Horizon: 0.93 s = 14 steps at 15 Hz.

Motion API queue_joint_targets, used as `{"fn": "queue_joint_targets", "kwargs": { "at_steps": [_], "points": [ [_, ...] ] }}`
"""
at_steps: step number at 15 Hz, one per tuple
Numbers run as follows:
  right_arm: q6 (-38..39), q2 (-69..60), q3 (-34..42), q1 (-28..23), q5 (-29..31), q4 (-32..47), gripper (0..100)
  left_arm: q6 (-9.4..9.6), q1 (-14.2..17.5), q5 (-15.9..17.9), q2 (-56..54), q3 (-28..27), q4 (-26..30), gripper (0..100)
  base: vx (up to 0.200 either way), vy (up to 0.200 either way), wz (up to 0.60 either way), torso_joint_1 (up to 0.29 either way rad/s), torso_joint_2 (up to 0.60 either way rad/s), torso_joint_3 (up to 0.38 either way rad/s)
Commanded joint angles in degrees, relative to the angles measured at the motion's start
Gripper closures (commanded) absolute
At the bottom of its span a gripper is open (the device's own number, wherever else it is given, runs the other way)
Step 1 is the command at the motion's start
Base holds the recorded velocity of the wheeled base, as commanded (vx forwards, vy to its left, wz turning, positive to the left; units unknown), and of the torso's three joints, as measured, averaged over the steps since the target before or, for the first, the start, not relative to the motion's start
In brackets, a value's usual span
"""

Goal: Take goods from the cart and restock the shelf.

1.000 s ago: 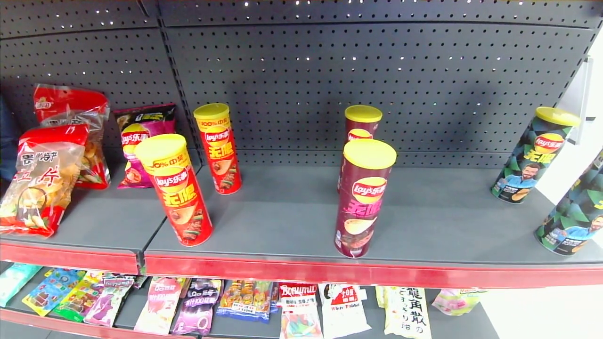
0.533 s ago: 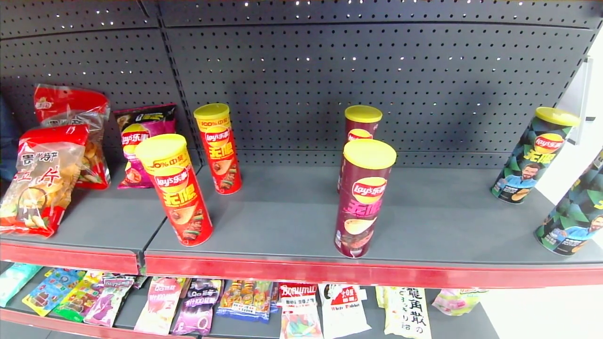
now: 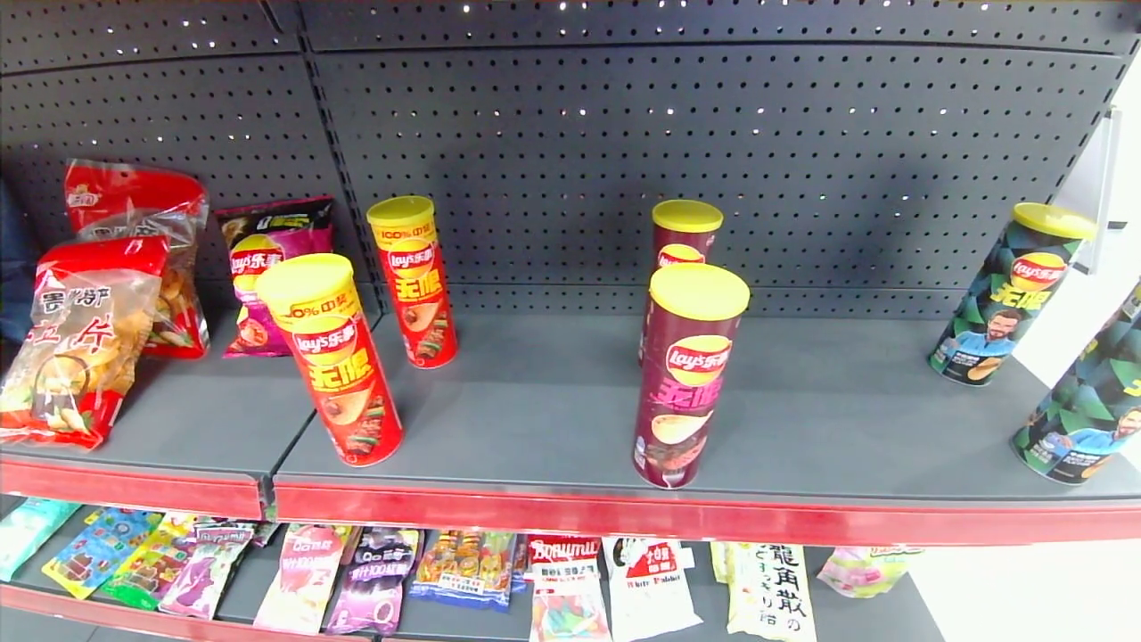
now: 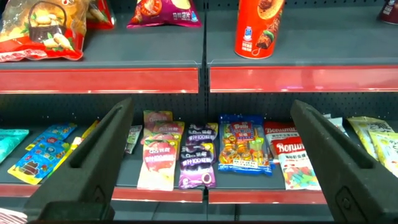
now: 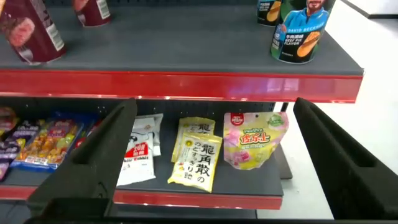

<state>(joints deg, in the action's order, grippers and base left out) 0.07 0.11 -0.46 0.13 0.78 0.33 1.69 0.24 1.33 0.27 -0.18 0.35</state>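
Observation:
The grey shelf [image 3: 553, 410] with a red front lip carries upright chip cans. Two red cans [image 3: 332, 357] [image 3: 413, 281] stand left of centre, two maroon cans [image 3: 686, 374] [image 3: 681, 234] at centre, and two dark green cans [image 3: 1012, 292] [image 3: 1087, 401] at the right end. My left gripper [image 4: 211, 155] is open with nothing between its fingers, facing the lower shelf under a red can [image 4: 258, 28]. My right gripper [image 5: 211, 155] is open too, with nothing in it, below the shelf's lip near a green can [image 5: 303, 30].
Snack bags [image 3: 80, 339] [image 3: 267, 267] fill the shelf's left end. The lower shelf [image 3: 446, 624] holds several flat candy packets [image 4: 239, 143] [image 5: 199, 158]. A perforated dark back panel [image 3: 713, 160] rises behind the cans. Bare shelf lies between the can groups.

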Motion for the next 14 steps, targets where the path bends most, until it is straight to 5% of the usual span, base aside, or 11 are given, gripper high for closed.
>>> {"fn": "queue_joint_targets", "kwargs": {
  "at_steps": [1,14],
  "points": [
    [-0.7,-0.1,0.3,0.0,-0.6,0.1,0,-0.11,0.0,0.0,0.0,0.0,0.0,0,0.0,0.0,0.0,0.0,0.0,0.0],
    [-0.2,-0.1,0.4,0.0,-0.4,-0.1,0,-0.2,0.0,0.0,0.0,0.0,0.0,0,0.0,0.0,0.0,0.0,0.0,0.0]
  ]
}}
